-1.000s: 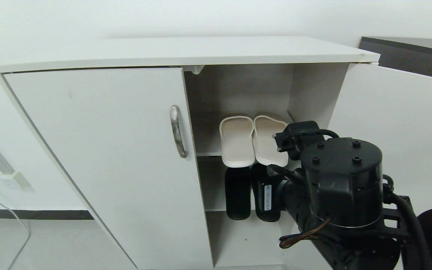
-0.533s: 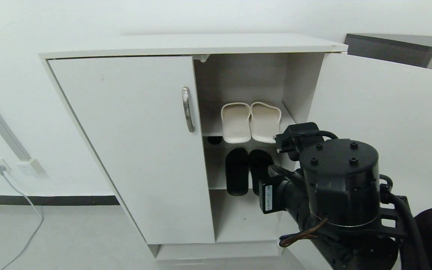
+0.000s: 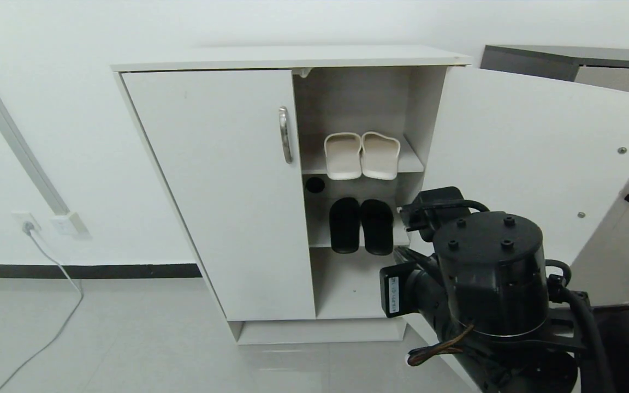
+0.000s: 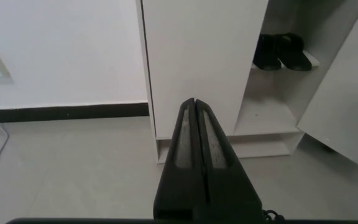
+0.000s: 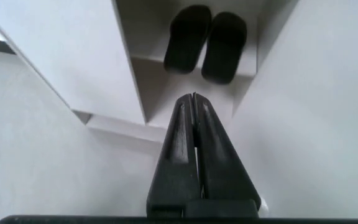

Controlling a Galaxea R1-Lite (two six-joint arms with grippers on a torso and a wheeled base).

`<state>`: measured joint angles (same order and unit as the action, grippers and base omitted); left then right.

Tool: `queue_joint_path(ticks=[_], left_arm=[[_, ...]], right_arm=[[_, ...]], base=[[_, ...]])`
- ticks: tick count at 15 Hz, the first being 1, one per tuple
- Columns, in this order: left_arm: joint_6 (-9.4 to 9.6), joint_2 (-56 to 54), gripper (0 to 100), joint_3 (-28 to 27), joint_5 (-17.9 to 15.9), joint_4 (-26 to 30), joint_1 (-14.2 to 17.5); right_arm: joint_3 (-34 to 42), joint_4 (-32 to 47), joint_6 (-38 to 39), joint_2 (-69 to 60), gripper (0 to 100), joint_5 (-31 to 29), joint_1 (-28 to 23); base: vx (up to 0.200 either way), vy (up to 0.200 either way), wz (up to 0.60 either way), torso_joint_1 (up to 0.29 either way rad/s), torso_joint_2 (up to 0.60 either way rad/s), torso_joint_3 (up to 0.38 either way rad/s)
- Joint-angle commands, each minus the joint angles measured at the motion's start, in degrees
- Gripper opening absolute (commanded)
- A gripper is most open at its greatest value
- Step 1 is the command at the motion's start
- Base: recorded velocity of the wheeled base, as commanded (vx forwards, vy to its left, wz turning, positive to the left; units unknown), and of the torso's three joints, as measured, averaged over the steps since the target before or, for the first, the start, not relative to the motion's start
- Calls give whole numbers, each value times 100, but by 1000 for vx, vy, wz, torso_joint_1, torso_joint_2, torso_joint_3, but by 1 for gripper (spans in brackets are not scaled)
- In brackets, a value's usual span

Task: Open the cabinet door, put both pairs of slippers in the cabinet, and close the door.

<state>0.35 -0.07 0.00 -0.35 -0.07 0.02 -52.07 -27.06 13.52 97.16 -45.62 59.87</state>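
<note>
Smooth matt cabinet (image 3: 211, 191), brushed metal handle (image 3: 285, 135) (glossy floor tiles (image 3: 129, 349)).

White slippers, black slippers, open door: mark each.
white slippers (image 3: 343, 155), head view, footbed of one slipper.
black slippers (image 5: 188, 37), right wrist view, top of one slipper.
open door (image 3: 522, 158), head view, middle of inner face.

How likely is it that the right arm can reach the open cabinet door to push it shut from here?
Probably yes. The open door stands right beside the shut right tool, nothing between them, and the black slippers sit well inside the cabinet.
</note>
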Motion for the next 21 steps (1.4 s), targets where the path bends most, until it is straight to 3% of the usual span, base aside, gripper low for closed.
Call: queue_joint_path(ticks=[1, 21], left_arm=[[0, 7, 0, 0, 0, -1, 6], [0, 7, 0, 0, 9, -1, -2]], right_arm=[[56, -1, -25, 40, 0, 0, -63], [153, -1, -34, 172, 0, 35, -406]], base=[[0, 0, 0, 0, 0, 0], [0, 0, 0, 0, 0, 0]])
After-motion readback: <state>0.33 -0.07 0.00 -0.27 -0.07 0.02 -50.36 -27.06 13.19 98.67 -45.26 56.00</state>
